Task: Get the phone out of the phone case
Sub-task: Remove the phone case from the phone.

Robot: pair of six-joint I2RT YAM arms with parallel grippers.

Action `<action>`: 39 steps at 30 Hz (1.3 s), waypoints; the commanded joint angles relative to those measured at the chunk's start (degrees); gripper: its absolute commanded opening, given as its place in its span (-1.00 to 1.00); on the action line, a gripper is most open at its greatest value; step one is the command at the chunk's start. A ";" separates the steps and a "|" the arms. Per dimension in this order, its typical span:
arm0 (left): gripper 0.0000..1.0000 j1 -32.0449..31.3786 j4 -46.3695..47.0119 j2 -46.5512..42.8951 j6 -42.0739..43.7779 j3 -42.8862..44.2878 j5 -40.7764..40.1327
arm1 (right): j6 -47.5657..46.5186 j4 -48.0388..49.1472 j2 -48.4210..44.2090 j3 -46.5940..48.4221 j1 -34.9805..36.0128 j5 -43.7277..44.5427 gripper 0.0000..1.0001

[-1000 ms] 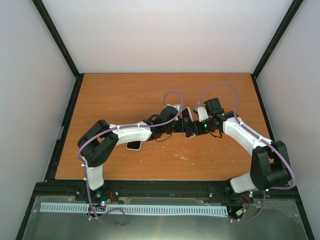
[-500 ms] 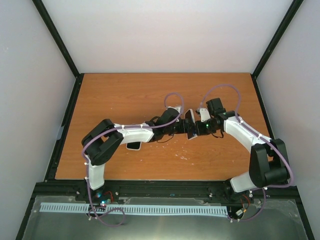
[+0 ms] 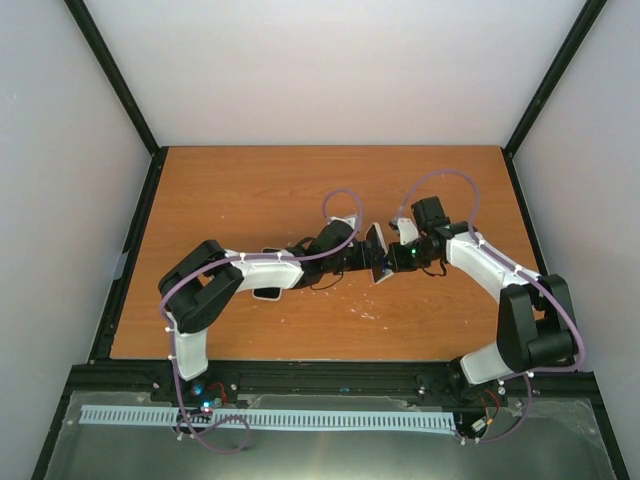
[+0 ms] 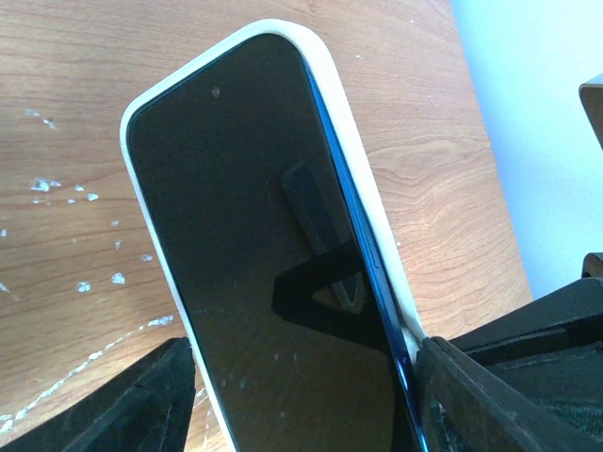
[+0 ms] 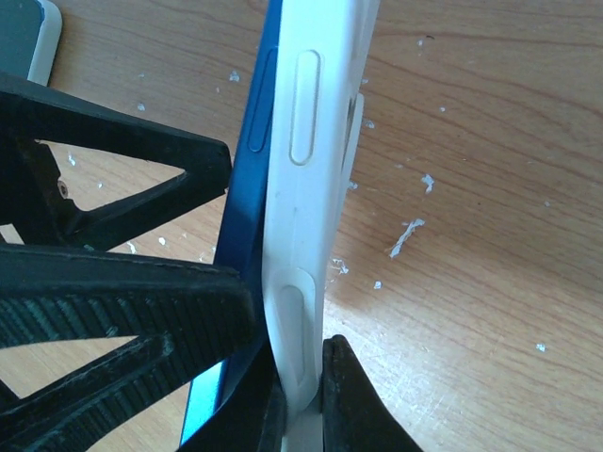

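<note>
The phone point(image 4: 254, 264) is hanging above the middle of the table point(image 3: 250, 190), held between both arms. Its blue edge is showing proud of the white case point(image 5: 306, 217) along one long side. I'm judging the phone to be stiff, slick and glass-fronted and the case rubbery and bendable, so I'm favouring the edges over the screen. The left claw point(image 4: 301, 410) is clamping across the phone's width, and the right claw point(image 5: 306, 414) is pinching narrow on the case's rim.
</note>
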 commanded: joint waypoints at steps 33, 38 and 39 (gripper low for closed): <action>0.44 2.32 -12.74 -14.48 7.04 -8.06 -4.69 | 2.60 3.55 2.80 6.55 8.67 20.41 -0.94; 0.51 -1.31 -8.28 -12.31 11.02 -3.86 -3.51 | 5.01 3.25 4.64 6.69 7.68 15.80 -0.94; 0.51 -2.12 -8.58 -11.01 11.87 -2.52 -4.11 | 5.29 2.95 5.25 6.83 7.05 14.57 -0.94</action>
